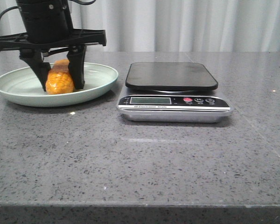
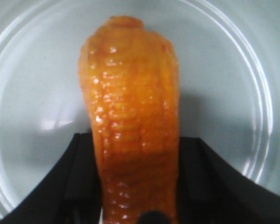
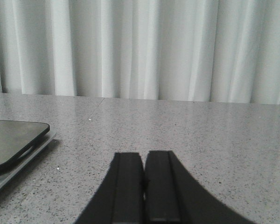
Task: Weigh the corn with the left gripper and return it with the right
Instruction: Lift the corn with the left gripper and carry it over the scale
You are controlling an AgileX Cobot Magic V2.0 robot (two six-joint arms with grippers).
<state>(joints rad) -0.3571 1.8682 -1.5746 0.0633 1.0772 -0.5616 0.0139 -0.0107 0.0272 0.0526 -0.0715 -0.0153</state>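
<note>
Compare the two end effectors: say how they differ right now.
The left end effector is down in the plate, its fingers on either side of the corn; the right end effector holds nothing. The left's fingers stand apart, the right's are pressed together. Both have black fingers.

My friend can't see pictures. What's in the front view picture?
The left gripper straddles an orange-yellow corn cob lying in a pale green plate on a grey speckled table. To the right sits a kitchen scale with nothing on its black platform.
</note>
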